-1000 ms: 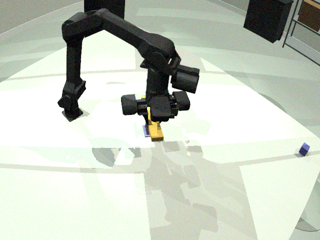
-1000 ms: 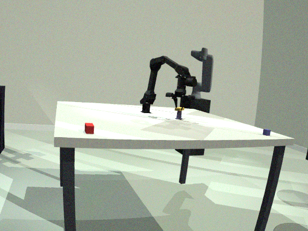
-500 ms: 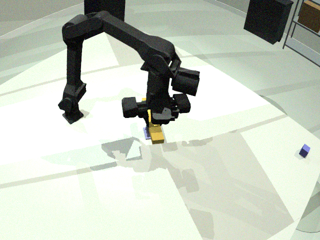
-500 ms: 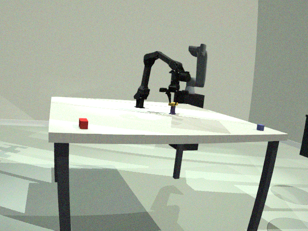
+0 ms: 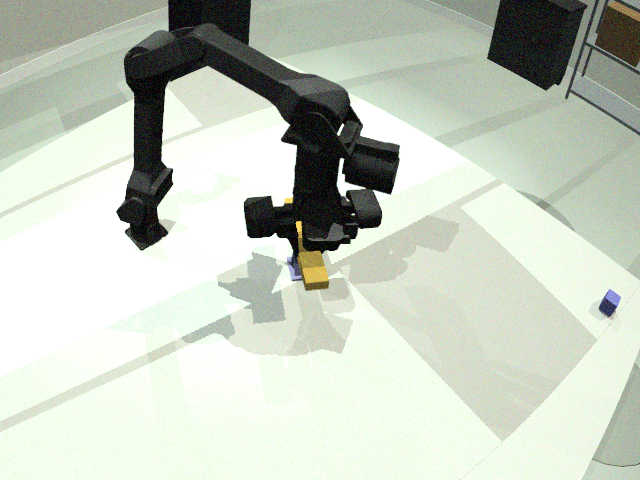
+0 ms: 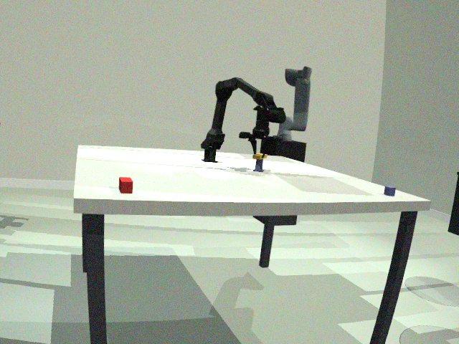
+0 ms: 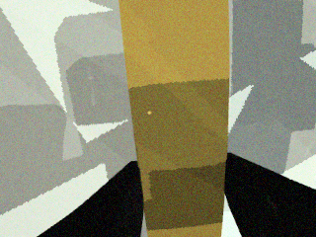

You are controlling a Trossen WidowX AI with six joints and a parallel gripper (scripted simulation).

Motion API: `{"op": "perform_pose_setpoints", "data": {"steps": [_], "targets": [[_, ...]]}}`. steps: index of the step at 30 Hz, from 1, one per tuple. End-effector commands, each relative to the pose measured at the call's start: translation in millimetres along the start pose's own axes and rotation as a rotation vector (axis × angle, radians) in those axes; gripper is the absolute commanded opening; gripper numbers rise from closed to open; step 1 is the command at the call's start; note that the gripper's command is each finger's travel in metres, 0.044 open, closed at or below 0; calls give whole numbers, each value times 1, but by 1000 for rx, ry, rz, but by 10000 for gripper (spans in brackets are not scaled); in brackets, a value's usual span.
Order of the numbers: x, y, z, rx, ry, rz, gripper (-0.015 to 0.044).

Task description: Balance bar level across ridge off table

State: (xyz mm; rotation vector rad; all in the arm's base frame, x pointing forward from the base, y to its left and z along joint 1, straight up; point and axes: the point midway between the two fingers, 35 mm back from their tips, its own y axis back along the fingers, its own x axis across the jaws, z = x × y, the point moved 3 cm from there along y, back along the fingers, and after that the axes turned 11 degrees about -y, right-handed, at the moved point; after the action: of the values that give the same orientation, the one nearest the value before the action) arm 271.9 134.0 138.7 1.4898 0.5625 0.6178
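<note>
The yellow bar is held off the table, close above or on top of the blue ridge. Whether bar and ridge touch cannot be told. The bar looks about level in the exterior view. My gripper is shut on the bar, with one black finger at each side of it in the wrist view. In the top view the gripper body hides the middle of the bar and part of the ridge. The ridge stands upright on the white table.
A small blue block lies near the table's right edge. A red cube sits near the front left corner in the exterior view. A grey arm stands behind the table.
</note>
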Motion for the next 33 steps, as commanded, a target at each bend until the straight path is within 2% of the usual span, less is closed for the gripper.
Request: {"op": "perform_pose_setpoints", "data": {"steps": [1, 33], "targets": [[0, -2, 0, 2, 2, -1, 0], [-1, -5, 0, 2, 2, -1, 0]]}}
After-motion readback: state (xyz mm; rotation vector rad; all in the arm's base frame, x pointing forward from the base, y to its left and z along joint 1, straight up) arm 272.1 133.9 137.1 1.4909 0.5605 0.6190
